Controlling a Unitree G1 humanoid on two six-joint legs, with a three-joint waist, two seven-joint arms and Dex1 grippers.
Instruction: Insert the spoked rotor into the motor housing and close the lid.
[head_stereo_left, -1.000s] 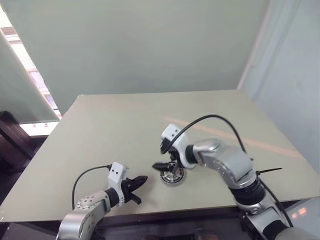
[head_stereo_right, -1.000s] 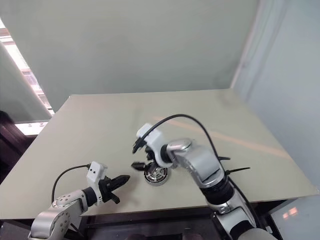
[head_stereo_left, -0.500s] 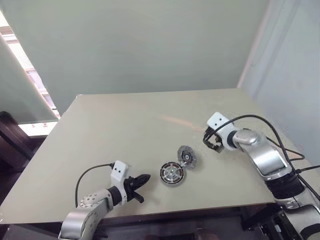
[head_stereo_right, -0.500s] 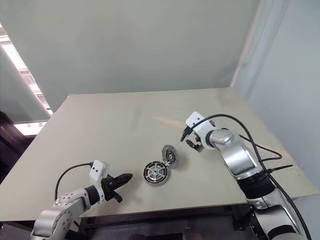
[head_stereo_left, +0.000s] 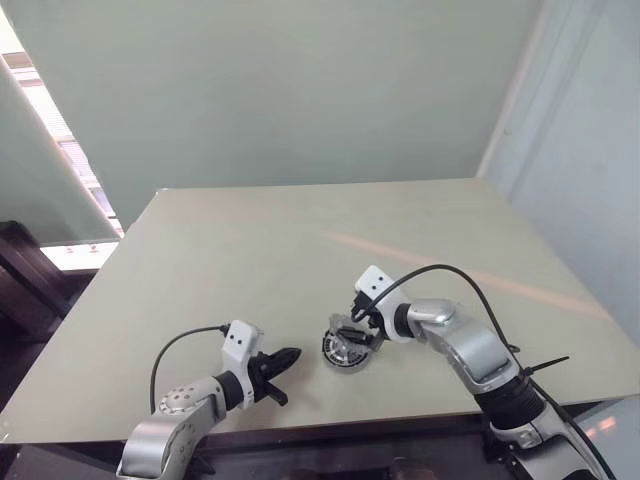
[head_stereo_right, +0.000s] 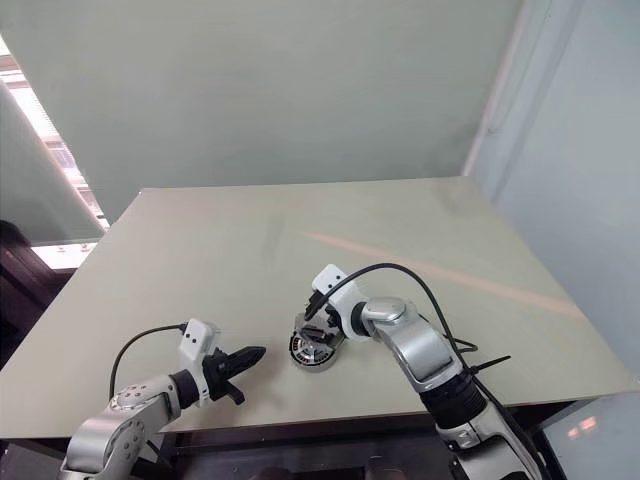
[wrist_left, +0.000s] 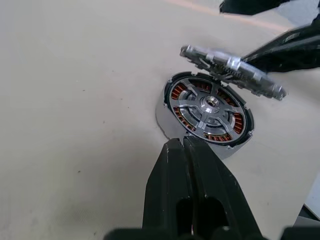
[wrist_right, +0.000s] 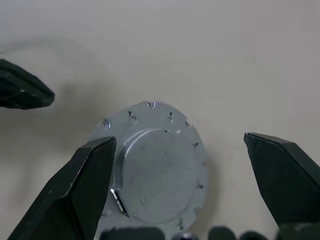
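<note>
The motor housing (wrist_left: 176, 93), a round disc with copper windings, lies on the table near its front edge. The shiny spoked rotor (wrist_left: 210, 104) sits inside it. The grey lid (wrist_left: 232, 67) stands tilted over the housing's far rim. In the right wrist view the lid's pale back (wrist_right: 160, 172) lies between the fingers of my right gripper (wrist_right: 180, 140), which is open; one finger (wrist_right: 97, 165) touches the lid's rim and the other stands apart. My left gripper (head_stereo_left: 288, 357) is shut and empty, with its tips just short of the housing's near side.
The beige table (head_stereo_left: 250, 250) stretches wide behind and to both sides of the housing. Its front edge runs close below both arms. A plain wall stands behind the table, and a window strip is at the far left.
My right arm has swung back from the right side of the table and come down, so its open fingers now straddle the tilted lid. The left arm has kept still.
</note>
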